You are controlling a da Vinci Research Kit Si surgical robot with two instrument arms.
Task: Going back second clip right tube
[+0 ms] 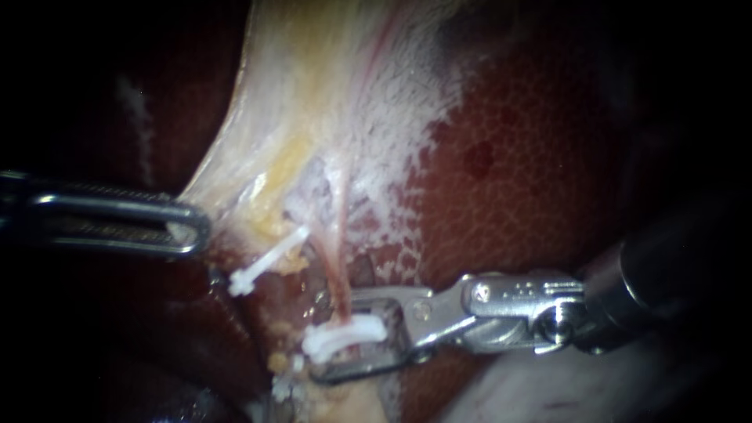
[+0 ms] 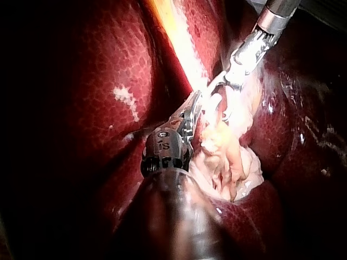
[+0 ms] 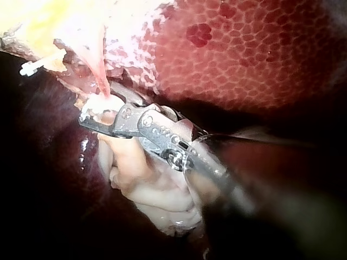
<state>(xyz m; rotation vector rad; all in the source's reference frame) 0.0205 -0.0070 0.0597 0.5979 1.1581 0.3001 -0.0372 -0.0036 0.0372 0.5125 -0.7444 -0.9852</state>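
White clip (image 1: 348,335) sits low in the frame, a little left of centre, across the foot of the thin pink right tube (image 1: 341,274) that runs down from the pale tissue (image 1: 313,94) above. The right instrument (image 1: 330,338) enters from the right, and its jaws stand open on either side of the clip, one above and one below. A gap seems to show on both sides, though the glare makes it hard to be sure that neither jaw touches it. The clip looks small, light and stiff, and it is probably latched. The tube it pinches looks soft, wet and easily torn, so any snag on the clip would pull straight on the tube. Nothing here should be gripped: the jaws need to draw straight back along their own line, kept wide and clear of the clip. At mid-left, the left instrument (image 1: 196,229) has its jaws closed on the edge of the pale tissue, holding it taut. That edge is the safer place to take hold. Another clip (image 1: 262,262) lies up and to the left, with the liver (image 1: 533,157) at the right.
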